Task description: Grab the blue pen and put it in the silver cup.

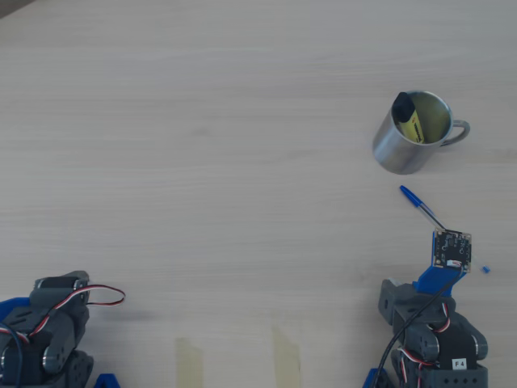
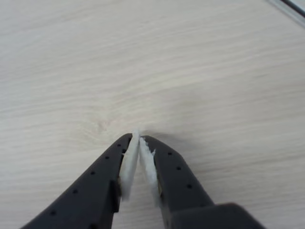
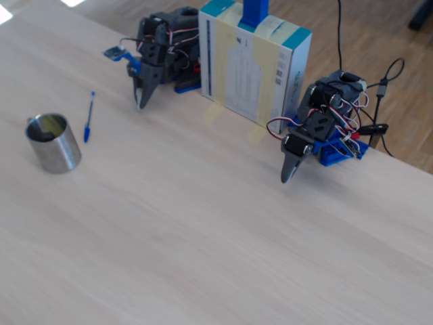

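The blue pen lies flat on the wooden table, just below the silver cup in the overhead view. The cup stands upright with its handle to the right and holds a yellow marker with a black cap. In the fixed view the pen lies between the cup and my gripper, which points down at the table a little right of the pen. In the wrist view my gripper is shut and empty over bare table, with part of the pen in sight at the top right corner. In the overhead view the gripper's own body mostly hides the fingers.
A second arm rests at the right of the fixed view and at the bottom left of the overhead view. A white and teal box stands between the arms. Tape strips lie on the table.
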